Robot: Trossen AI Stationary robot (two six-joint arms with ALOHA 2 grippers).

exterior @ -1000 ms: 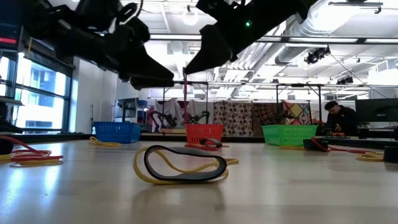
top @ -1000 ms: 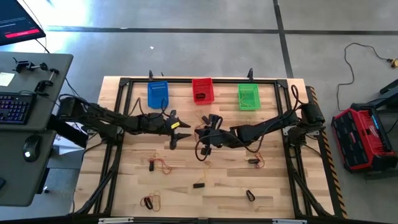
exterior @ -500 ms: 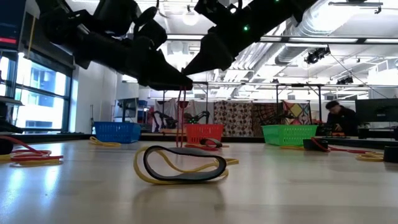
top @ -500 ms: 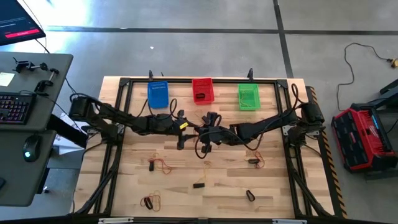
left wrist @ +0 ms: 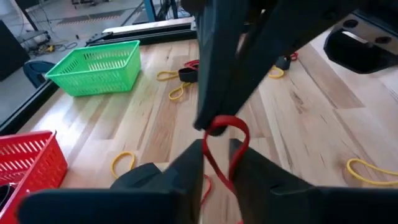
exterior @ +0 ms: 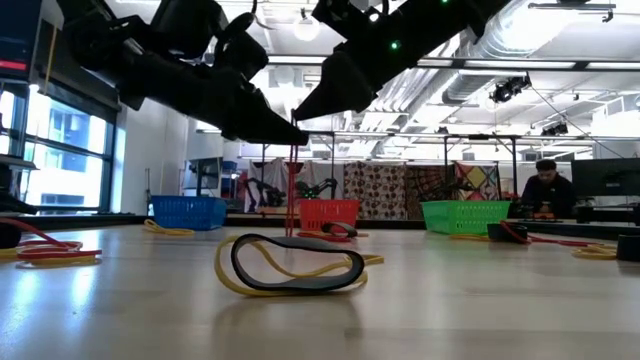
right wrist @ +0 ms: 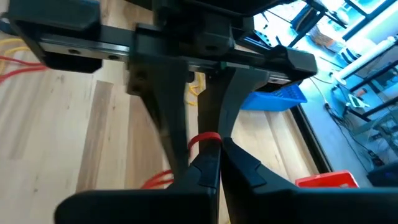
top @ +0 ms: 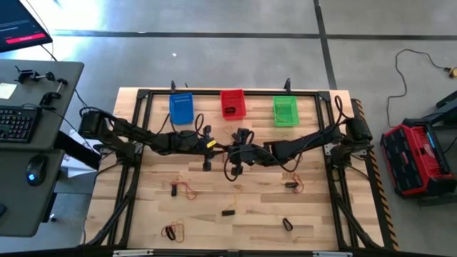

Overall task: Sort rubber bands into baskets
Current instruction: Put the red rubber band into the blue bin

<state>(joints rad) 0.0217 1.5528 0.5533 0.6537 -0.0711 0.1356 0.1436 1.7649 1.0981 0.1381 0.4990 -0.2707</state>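
Meeting above the middle of the bench [top: 150,214], the two arms are in the handover step of sorting one red rubber band [left wrist: 225,127]. The right end effector [right wrist: 213,155] has its fingers pressed together on the upper part of the loop, which hangs below it, clear of the wood. The left end effector [left wrist: 216,151] has its two fingers either side of the band's lower strands, and whether they already pinch them I cannot tell; they look part closed with the red strands running between them. The red basket [top: 232,103] stands at the far edge between the blue basket [top: 181,108] and the green basket [top: 285,111], near the pair of arms.

Next, as I judge it, one end effector must let go so the other alone carries the loop over the red basket. More bands lie scattered on the near side, among them a black and yellow loop [exterior: 292,265].
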